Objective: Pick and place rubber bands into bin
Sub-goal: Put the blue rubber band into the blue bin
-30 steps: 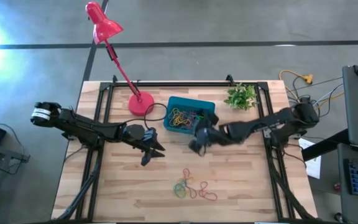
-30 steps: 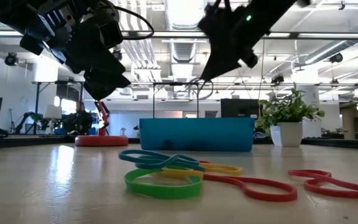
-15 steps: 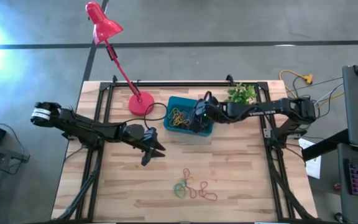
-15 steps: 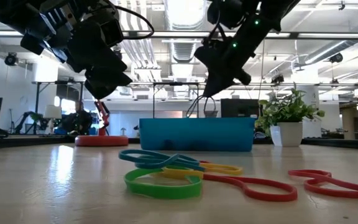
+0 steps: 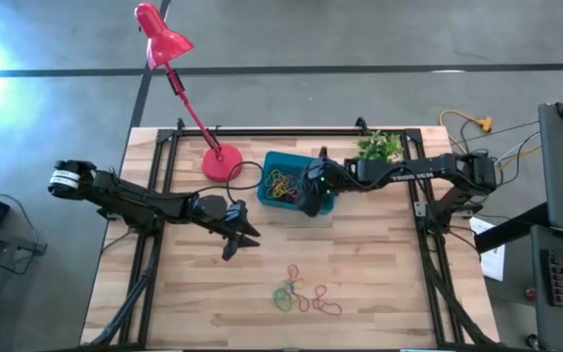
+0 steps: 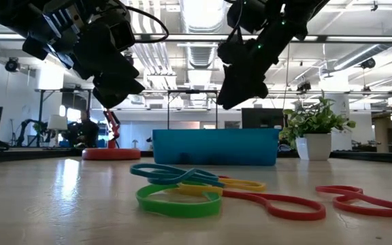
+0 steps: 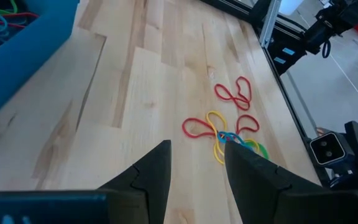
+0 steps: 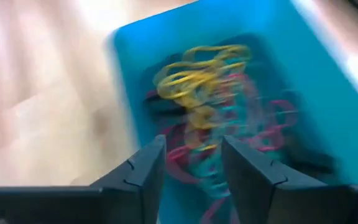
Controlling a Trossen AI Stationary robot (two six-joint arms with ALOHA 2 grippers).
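Directly below the right gripper (image 8: 191,168), rubber bands (image 8: 213,118) fill the bin (image 8: 328,106).

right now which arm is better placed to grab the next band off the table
Probably left: its hand hovers open nearer the loose rubber bands, while the right hand is over the bin.

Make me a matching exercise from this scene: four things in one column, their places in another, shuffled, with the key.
Things:
1. right hand
2. left hand
3. round red lamp base
4. small green potted plant

Places:
A. beside the bin, on the left arm's side
B. above bare wood, between bin and loose bands
C. far table edge, on the right arm's side
D. over the rectangular teal-blue plastic bin

Pairs: 1-D, 2-B, 3-A, 4-C
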